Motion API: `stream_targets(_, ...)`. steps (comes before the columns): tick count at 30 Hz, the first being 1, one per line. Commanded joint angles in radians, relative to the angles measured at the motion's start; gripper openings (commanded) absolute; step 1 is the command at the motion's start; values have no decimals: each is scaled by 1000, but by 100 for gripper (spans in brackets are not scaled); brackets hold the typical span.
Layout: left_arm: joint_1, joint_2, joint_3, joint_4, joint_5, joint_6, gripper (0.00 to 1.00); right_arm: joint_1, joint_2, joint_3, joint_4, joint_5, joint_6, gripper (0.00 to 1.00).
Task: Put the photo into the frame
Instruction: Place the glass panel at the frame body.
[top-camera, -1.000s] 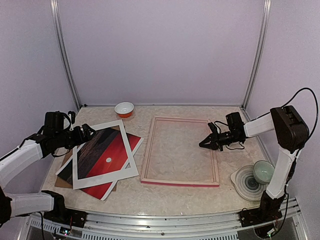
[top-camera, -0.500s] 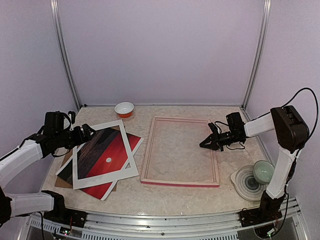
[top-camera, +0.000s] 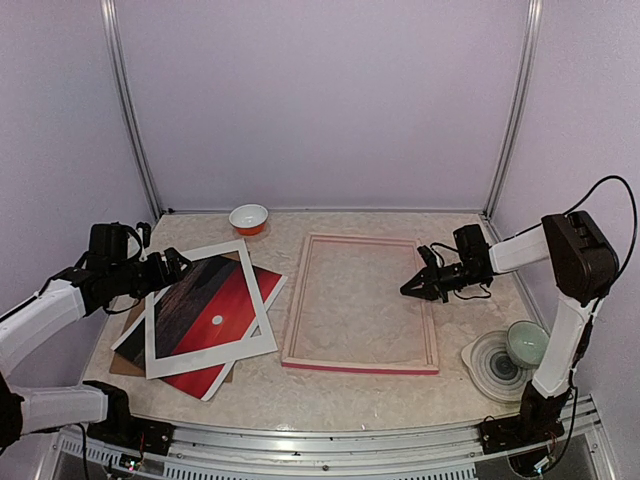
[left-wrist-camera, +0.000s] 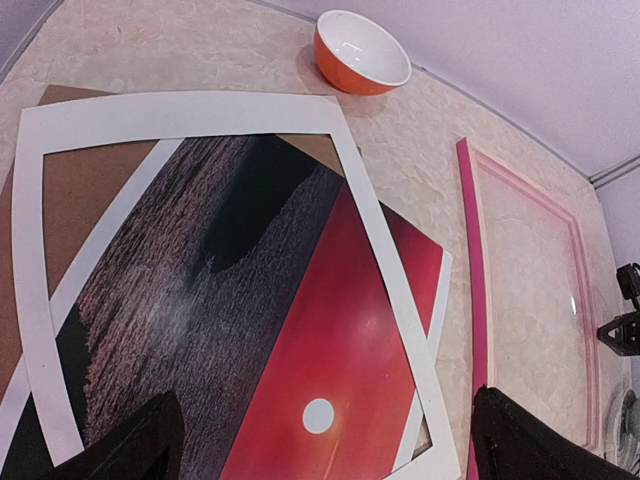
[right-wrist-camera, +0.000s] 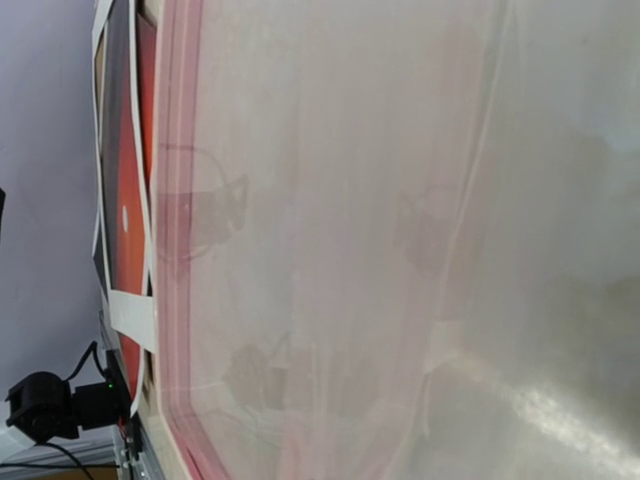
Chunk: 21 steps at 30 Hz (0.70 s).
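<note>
The photo (top-camera: 225, 295), red sky with a small white sun over dark water, lies flat on the left of the table under a skewed white mat (top-camera: 210, 358). In the left wrist view the photo (left-wrist-camera: 330, 340) fills the middle, with the mat (left-wrist-camera: 180, 105) across it. The pink frame (top-camera: 360, 366) lies flat at the centre, its inside showing the tabletop. My left gripper (top-camera: 178, 266) hovers open over the photo's far left corner, its dark fingertips (left-wrist-camera: 135, 450) spread wide apart. My right gripper (top-camera: 407, 291) is shut and empty, its tip low over the frame's inside, near the right rail.
A brown backing board (left-wrist-camera: 85, 185) lies under the photo and mat. An orange bowl (top-camera: 249, 218) stands at the back. A green bowl (top-camera: 525, 343) rests on a ringed plate (top-camera: 488, 368) at the front right. The right wrist view shows the frame's rail (right-wrist-camera: 175, 250).
The right gripper has crept slightly to the right, towards the frame's right rail. The left arm, photo and frame have not moved.
</note>
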Motion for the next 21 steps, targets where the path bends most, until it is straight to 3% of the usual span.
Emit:
stream_targets(1,-7,-2,-10,-1,-6,15,99,-16,-2,22,-15,-25,-19,0)
stream_targets(21,-7,-4,-10,0,-3,15,99,-21,12,25,-25,-19,-35,0)
